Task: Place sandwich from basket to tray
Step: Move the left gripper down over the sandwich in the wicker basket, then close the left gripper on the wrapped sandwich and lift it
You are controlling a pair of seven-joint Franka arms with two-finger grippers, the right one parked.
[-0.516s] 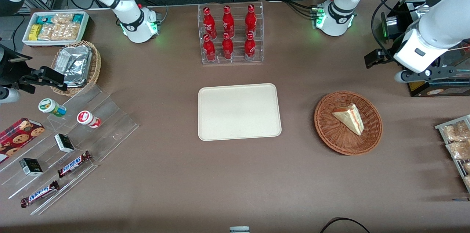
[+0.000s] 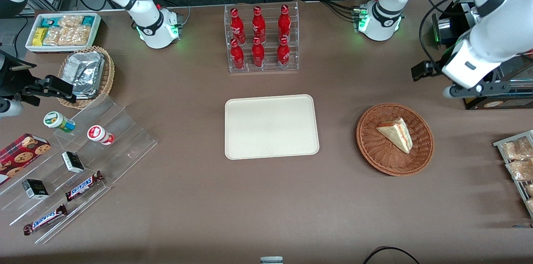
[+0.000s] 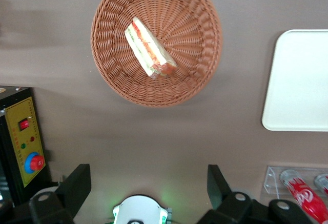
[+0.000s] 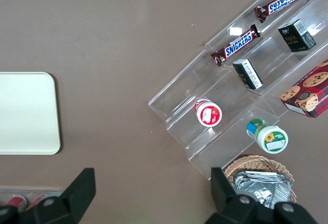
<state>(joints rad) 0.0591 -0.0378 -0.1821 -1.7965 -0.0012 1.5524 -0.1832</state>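
The sandwich [image 2: 396,133] is being held in the reddish-brown wicker basket [image 2: 370,144], lying on its side near the bowl's middle, its red and green filling stripe showing along one edge. The cream tray [image 2: 271,127] is lying bare beside the basket, apart from it. The gripper [image 3: 148,183] is being carried high above the table, farther from the front camera than the basket, fingers [image 3: 76,185] spread wide, nothing between them.

White left arm [image 2: 491,35], black jaws.
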